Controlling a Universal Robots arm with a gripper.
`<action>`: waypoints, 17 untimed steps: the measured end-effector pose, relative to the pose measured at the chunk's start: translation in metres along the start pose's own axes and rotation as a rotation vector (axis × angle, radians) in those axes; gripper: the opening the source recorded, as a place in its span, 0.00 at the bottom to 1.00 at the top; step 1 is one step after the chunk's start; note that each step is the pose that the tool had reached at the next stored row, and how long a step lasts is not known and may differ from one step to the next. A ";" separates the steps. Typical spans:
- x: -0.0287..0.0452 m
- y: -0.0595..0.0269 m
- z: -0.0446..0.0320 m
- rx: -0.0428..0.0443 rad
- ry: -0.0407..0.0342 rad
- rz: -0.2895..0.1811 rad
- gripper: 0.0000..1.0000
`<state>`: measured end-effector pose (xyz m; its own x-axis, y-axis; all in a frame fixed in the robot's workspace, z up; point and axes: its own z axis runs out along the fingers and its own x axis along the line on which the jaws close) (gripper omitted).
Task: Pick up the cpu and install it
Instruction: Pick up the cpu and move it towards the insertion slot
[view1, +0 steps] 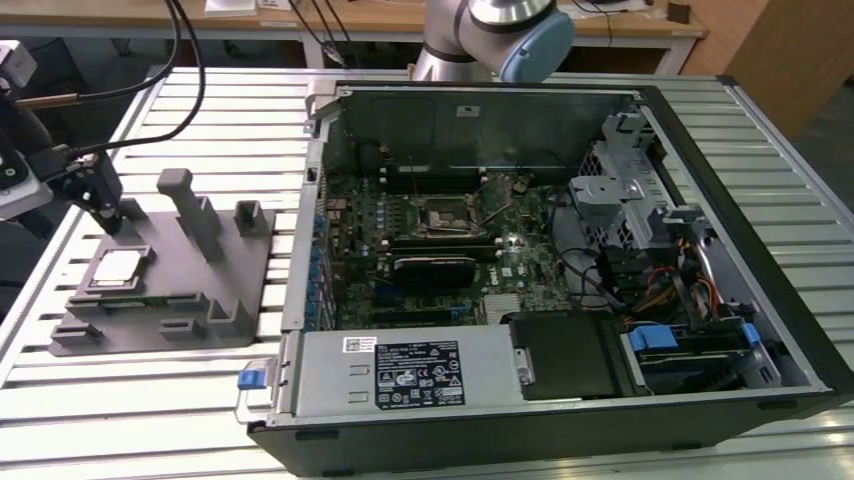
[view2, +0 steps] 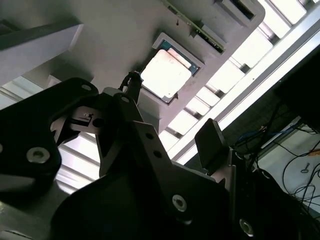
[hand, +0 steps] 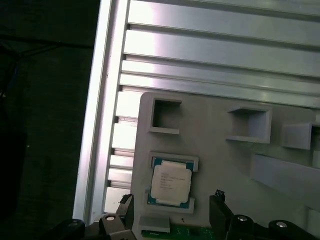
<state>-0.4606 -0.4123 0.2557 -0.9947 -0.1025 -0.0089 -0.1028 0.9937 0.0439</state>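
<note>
Over the grey fixture block (view1: 160, 305), the gripper (hand: 173, 204) is hovering spread and empty, the cpu (hand: 171, 182) is lying flat in that block's recess, and squaring the fingers (hand: 220, 207) to its opposite edges is looking wise.

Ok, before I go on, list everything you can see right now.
cpu: one, silver, in a fixture pocket
fixture: one, grey, on the table at the exterior view's left
case: one, black, open, beside the fixture
motherboard: one, dark green, inside the case
socket: one, black, on the motherboard
table: one, silver, slatted
arm: one, grey and blue, behind the case
gripper: one, black, open, over the cpu
</note>
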 end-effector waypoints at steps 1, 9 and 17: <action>0.0000 0.0000 0.0008 0.0000 0.0000 -0.001 0.70; -0.0001 -0.0015 0.0110 0.0000 0.0002 -0.003 0.70; -0.0001 -0.0019 0.0224 0.0020 0.0002 0.007 0.70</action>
<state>-0.4602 -0.4131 0.2333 -0.9954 -0.0956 -0.0084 -0.0958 0.9945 0.0420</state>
